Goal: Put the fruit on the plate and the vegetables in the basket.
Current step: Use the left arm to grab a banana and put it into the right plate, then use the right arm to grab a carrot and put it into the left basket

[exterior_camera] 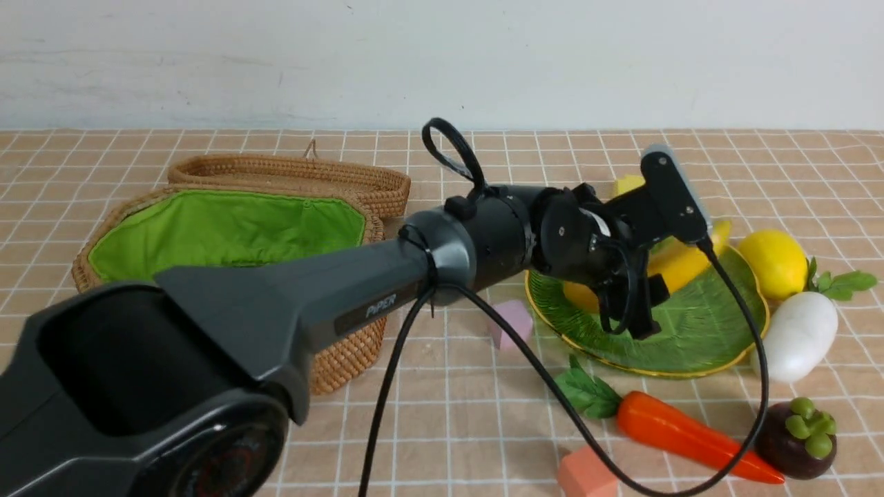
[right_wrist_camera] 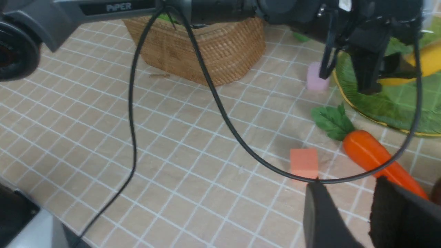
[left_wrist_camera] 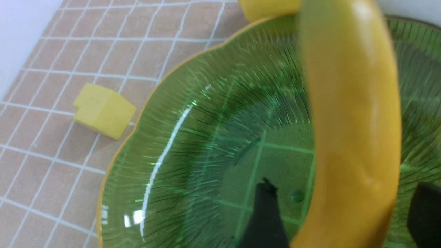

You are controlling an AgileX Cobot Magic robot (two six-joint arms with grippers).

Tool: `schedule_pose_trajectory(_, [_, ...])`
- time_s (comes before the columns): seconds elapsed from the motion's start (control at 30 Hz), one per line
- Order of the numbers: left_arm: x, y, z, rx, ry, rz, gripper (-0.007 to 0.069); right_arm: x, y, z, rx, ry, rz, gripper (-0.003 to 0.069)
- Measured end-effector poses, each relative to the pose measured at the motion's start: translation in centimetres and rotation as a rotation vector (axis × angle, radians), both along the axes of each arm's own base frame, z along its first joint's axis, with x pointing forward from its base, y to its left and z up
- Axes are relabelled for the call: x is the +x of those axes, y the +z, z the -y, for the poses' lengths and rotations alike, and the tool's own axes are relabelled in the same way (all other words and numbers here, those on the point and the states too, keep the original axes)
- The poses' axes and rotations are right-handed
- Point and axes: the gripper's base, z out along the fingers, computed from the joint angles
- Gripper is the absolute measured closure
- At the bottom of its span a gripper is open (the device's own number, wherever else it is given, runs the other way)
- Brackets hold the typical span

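The yellow banana lies on the green leaf-shaped plate. My left gripper hangs over the plate, open, with its jaws on either side of the banana and a gap at each side. The lemon, white radish, carrot and mangosteen lie on the table around the plate. The basket stands at the left, its green lining bare. My right gripper is open and empty, high above the table near the carrot. Eggplant and gourd are out of view.
A shallow wicker lid lies behind the basket. Foam cubes sit near the plate: pink, orange and yellow. The left arm's black cable loops down over the carrot.
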Motion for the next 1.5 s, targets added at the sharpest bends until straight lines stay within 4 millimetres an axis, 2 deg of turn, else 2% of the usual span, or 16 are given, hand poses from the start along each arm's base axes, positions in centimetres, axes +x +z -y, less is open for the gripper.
schedule_pose_trajectory(0.07, [-0.2,-0.1,-0.1,0.019,-0.011,-0.027,0.0006,0.0,-0.1,0.6,-0.053,-0.053,-0.015,0.0421])
schedule_pose_trajectory(0.17, [-1.0,1.0,-0.4,0.029,-0.026,-0.097,-0.0036,0.1,0.1,1.4,-0.102,-0.137,-0.047,0.0421])
schedule_pose_trajectory(0.23, [-2.6,4.4,-1.3,0.007,-0.014,-0.216,-0.0017,0.6,-0.1,2.0,-0.152,-0.204,-0.120,0.0421])
schedule_pose_trajectory(0.37, [-5.0,10.2,-3.3,-0.067,0.093,-0.371,0.0111,1.7,-0.7,1.8,-0.198,-0.219,-0.224,0.0421])
schedule_pose_trajectory(0.4, [-6.7,14.0,-5.2,-0.105,0.182,-0.429,0.0267,3.1,-1.2,1.5,-0.225,-0.216,-0.285,0.0421])
schedule_pose_trajectory(0.47, [-7.7,16.2,-6.3,-0.128,0.228,-0.439,0.0360,3.9,-1.4,1.2,-0.237,-0.214,-0.315,0.0421])
schedule_pose_trajectory(0.5, [-9.1,19.1,-8.1,-0.160,0.283,-0.437,0.0491,5.1,-1.7,0.9,-0.252,-0.211,-0.352,0.0421])
schedule_pose_trajectory(0.57, [-11.4,23.0,-10.9,-0.192,0.328,-0.400,0.0615,7.4,-2.3,0.2,-0.275,-0.194,-0.383,0.0421])
schedule_pose_trajectory(0.7, [-16.2,28.0,-15.6,-0.257,0.365,-0.374,0.0638,11.9,-4.0,-1.6,-0.285,-0.116,-0.416,0.0421])
schedule_pose_trajectory(0.87, [-21.4,28.4,-21.0,-0.268,0.410,-0.357,0.0638,16.4,-7.3,-3.4,-0.361,0.032,-0.474,0.0415])
schedule_pose_trajectory(0.93, [-23.6,26.8,-23.2,-0.275,0.431,-0.364,0.0638,17.8,-8.9,-3.8,-0.412,0.092,-0.503,0.0405])
schedule_pose_trajectory(0.97, [-23.5,26.3,-23.1,-0.261,0.436,-0.374,0.0638,18.1,-9.3,-3.9,-0.417,0.098,-0.511,0.0403])
schedule_pose_trajectory(1.03, [-26.7,23.7,-26.1,-0.300,0.435,-0.369,0.0638,19.9,-11.4,-4.3,-0.470,0.153,-0.525,0.0371])
schedule_pose_trajectory(1.2, [-31.2,18.3,-29.9,-0.398,0.405,-0.354,0.0638,22.8,-14.8,-4.9,-0.539,0.197,-0.497,0.0262])
schedule_pose_trajectory(1.33, [-32.9,15.5,-31.5,-0.444,0.394,-0.328,0.0638,24.6,-17.5,-5.1,-0.611,0.247,-0.460,0.0183])
schedule_pose_trajectory(1.5, [-33.6,14.6,-32.1,-0.447,0.392,-0.339,0.0638,26.8,-20.9,-5.2,-0.688,0.279,-0.390,0.0162])
